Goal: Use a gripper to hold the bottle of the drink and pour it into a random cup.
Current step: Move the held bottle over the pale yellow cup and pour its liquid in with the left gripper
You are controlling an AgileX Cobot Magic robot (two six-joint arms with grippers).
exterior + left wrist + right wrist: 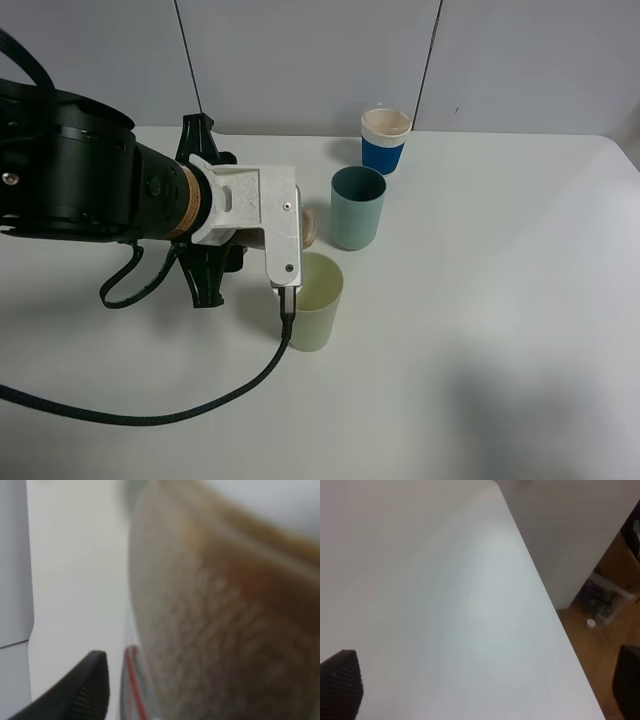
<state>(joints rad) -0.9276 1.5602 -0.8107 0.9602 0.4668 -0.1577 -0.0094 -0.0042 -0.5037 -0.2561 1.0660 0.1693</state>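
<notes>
My left gripper point(287, 237), a white blocky hand on a thick black arm, is shut on the bottle point(309, 228). Only a brownish end of the bottle shows past the hand, lying on its side just above the far rim of the pale yellow-green cup point(316, 301). Up close in the left wrist view the bottle point(220, 625) fills the frame, blurred, with the brown drink point(250, 585) inside, a red edge of its label, and one black fingertip point(87, 690) beside it. No stream into the cup is visible. My right gripper point(485, 685) is open over bare table.
A darker teal tumbler point(357, 207) stands just behind the pale cup, and a blue cup with a cream rim point(385, 140) behind that. A black cable point(190, 405) trails across the white table point(500, 330). The right wrist view shows the table's edge point(540, 590) and the floor beyond.
</notes>
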